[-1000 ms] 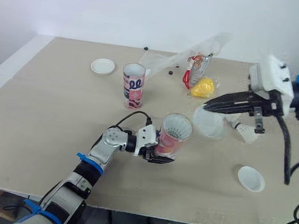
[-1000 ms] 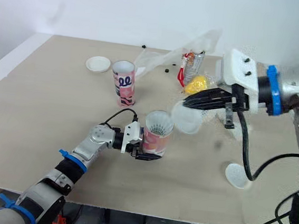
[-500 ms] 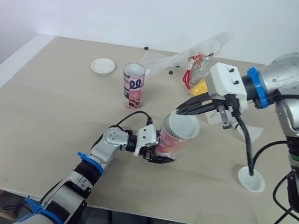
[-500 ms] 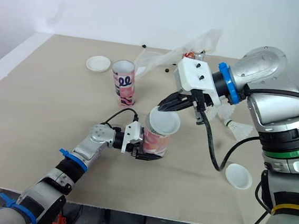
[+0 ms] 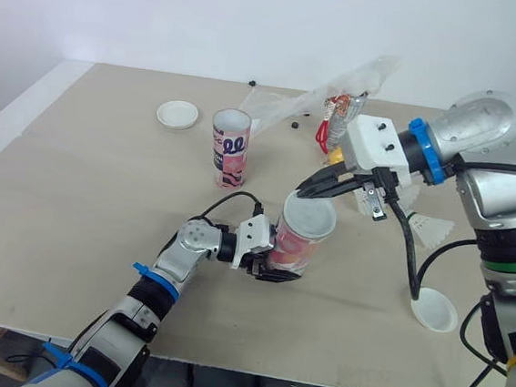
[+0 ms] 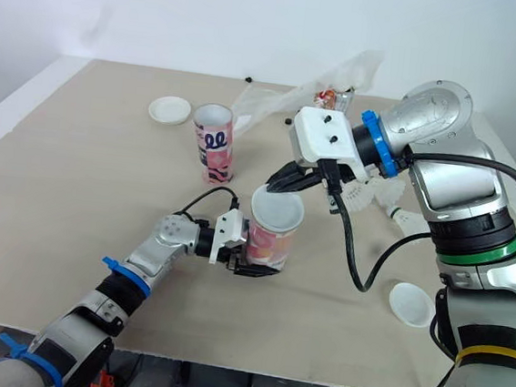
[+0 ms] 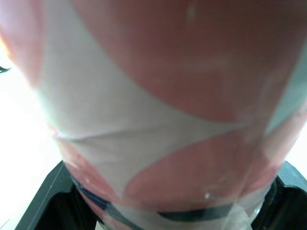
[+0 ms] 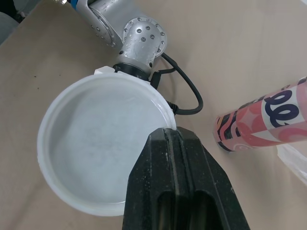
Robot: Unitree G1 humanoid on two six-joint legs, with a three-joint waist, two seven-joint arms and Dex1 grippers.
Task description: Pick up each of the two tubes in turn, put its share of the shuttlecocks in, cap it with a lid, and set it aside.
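Between the left gripper's (image 5: 273, 260) fingers sat the pink tube (image 5: 295, 248), clamped round its lower half; over its mouth lay the white lid (image 5: 309, 221), its rim pinched at the tips of the right gripper (image 5: 306, 193), fingers drawn narrow together; well beyond both grippers stood the second tube (image 5: 229, 148), upright and uncapped, a spare lid (image 5: 178, 114) near it.

Bare table (image 5: 84, 195) spreads left of the held tube (image 5: 297, 245); a second tube (image 5: 229, 148) stands behind, a shuttlecock (image 5: 433, 230) and loose lid (image 5: 435, 310) to its right.
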